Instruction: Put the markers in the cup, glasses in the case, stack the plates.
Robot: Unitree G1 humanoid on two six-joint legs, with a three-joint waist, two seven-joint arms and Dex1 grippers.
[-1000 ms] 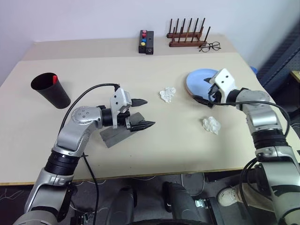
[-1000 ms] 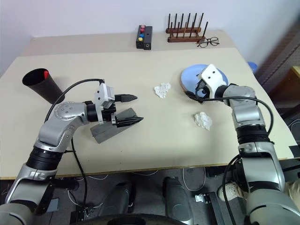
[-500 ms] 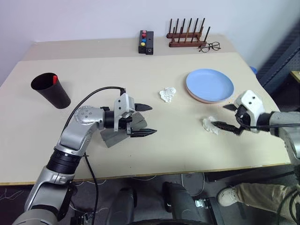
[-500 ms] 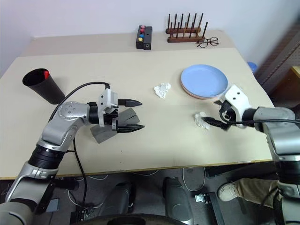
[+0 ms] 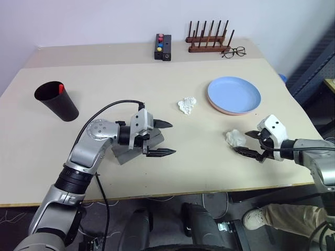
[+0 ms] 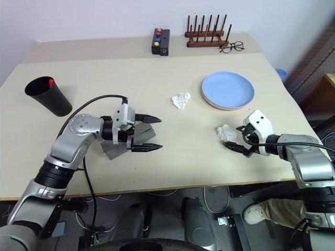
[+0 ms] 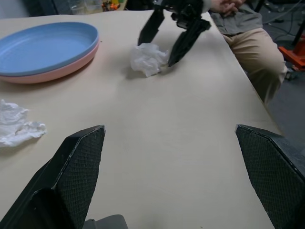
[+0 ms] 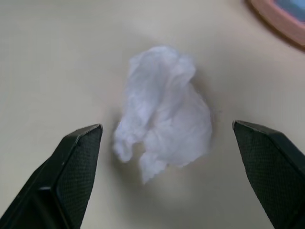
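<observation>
The light blue plate lies stacked on the salmon pink plate (image 5: pixel 234 95) at the right of the table. At the far left stands the dark cup (image 5: pixel 56 100), with a marker's red cap (image 5: pixel 61 88) poking above its rim. The grey case (image 5: pixel 121 153) lies near the front, partly hidden under my left gripper (image 5: pixel 170 138), which hovers open and holds nothing. My right gripper (image 5: pixel 243 142) is open low over the table, its fingers on either side of a crumpled white tissue (image 8: pixel 164 126) without closing on it. The glasses are at the back of the table.
A second crumpled tissue (image 5: pixel 187 105) lies mid-table. At the back stand a black box with coloured buttons (image 5: pixel 163 47), a wooden peg rack (image 5: pixel 209 39) and wire-rimmed clear eyeglasses (image 5: pixel 234 51). A person's legs (image 7: pixel 248 43) are beside the table's right edge.
My right gripper left the blue plate, which now rests on the pink one, and pulled back and down to the tissue near the front edge. The left gripper stayed over the case.
</observation>
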